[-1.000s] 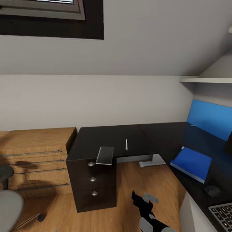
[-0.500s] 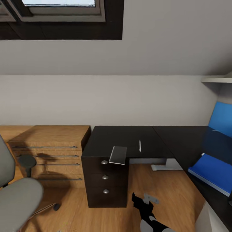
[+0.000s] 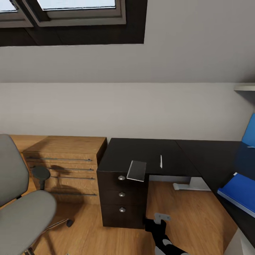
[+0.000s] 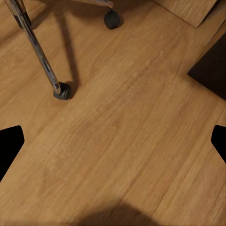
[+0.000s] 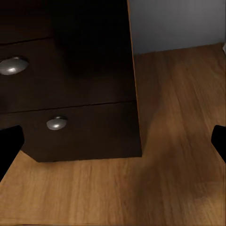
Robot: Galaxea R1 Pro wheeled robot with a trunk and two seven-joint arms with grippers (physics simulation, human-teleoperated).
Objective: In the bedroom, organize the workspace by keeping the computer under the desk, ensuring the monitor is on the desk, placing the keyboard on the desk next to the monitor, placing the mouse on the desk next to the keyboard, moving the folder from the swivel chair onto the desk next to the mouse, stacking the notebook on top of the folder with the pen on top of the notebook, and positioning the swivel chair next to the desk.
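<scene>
You see a glossy black worktop [image 3: 141, 150] over dark drawers with round metal knobs [image 3: 122, 178], a smooth light wood floor [image 3: 194, 212], a matt wooden dresser [image 3: 63, 156], and the swivel chair [image 3: 24, 212] in grey cloth.

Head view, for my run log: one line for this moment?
notebook overhanging desk edge | pen beside | folder on desk | swivel chair apart

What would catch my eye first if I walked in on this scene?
Probably the glossy black desk in the middle, with a small grey notebook jutting over its front edge above the drawers and a thin white pen lying just right of it. Next, the bright blue folder on the desk's right wing, and the grey swivel chair at the near left.
</scene>
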